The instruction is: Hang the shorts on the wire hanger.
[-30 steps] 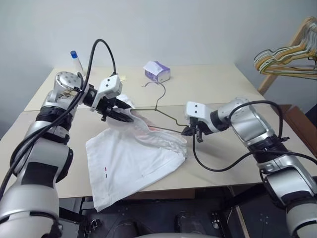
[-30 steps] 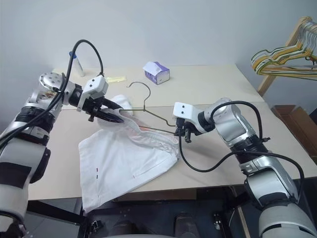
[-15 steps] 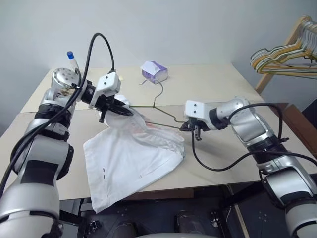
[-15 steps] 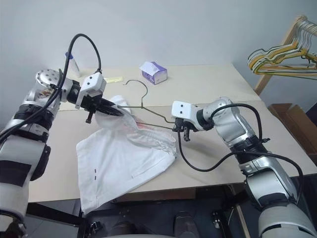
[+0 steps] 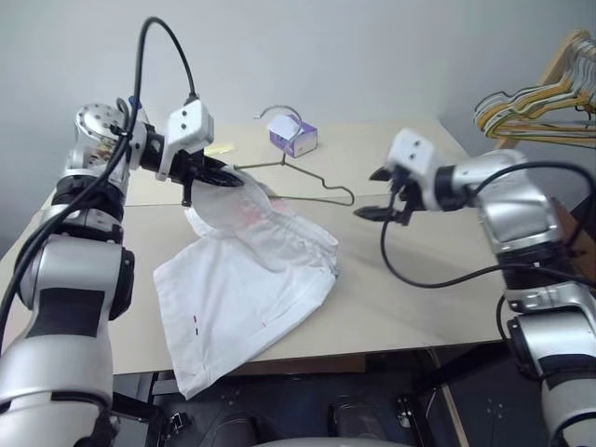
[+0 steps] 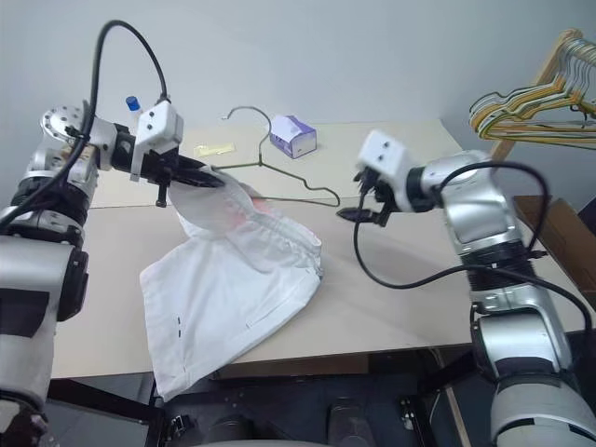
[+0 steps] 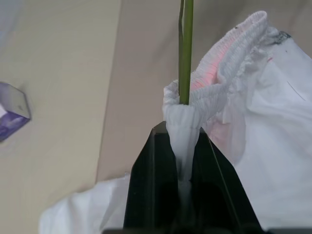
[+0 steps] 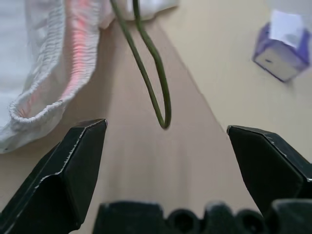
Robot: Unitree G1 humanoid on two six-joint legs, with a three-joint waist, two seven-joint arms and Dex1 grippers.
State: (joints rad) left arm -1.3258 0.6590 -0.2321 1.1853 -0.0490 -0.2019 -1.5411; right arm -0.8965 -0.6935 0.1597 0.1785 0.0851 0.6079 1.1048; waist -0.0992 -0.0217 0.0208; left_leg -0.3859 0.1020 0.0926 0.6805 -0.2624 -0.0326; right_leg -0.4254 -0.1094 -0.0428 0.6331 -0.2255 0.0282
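Your left gripper [image 5: 222, 177] is raised above the table [image 5: 410, 279] at its far left, its forearm reaching in from the left and the fingers aimed toward the right and slightly down. In the left wrist view those fingers [image 7: 151, 185] are pinched together on a bunched fold of the shorts' gathered waistband, with the wire hanger [image 7: 185, 48] running straight out of the same pinch. The shorts [image 5: 251, 289] hang from that grip, waistband lifted, while the rest of the white fabric trails down across the table toward its near edge. The hanger's thin wire sticks out to the right of the waistband, its rounded end loop in the air, its hook curving up near the purple-and-white tissue box [image 5: 292, 136]. Your right gripper [image 5: 377, 194] is lifted over the table's right half, pointing left toward that loop, fingers spread wide and holding nothing, well apart from the wire.
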